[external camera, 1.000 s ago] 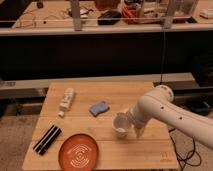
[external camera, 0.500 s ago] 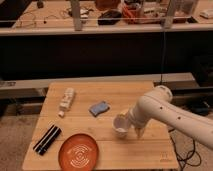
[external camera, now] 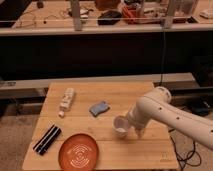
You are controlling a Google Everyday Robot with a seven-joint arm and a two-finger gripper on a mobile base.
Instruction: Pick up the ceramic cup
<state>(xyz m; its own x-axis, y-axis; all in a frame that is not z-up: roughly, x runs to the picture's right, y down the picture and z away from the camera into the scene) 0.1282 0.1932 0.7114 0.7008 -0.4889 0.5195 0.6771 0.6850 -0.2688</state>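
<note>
Item one, the ceramic cup (external camera: pixel 120 126): small, white, round, with a wide rim narrowing to the base and a smooth glazed look. You will find it right of centre on the wooden table (external camera: pixel 150 92), in the same spot it held half a second and a full second ago. Nothing has lifted yet, so judge the pick as not yet secured.

Item two, the gripper (external camera: pixel 133 130): at the end of the white, rounded arm, pressed in against the cup's right side. It is open, not clenched on the cup. Its pose matches the two earlier frames closely, which suggests a pause at the grasp point, not travel.

Item three, the orange plate (external camera: pixel 78 153): a flat disc with pale concentric markings, at the front edge, well left of the cup.

Item four, a blue pad (external camera: pixel 99 108): soft-looking, roughly rectangular, behind and left of the cup.

Item five, a white bottle-like object (external camera: pixel 66 101): lying on its side, far left.

Item six, a black bar-shaped object (external camera: pixel 47 139): long, dark, set at a slant near the left front corner
</note>
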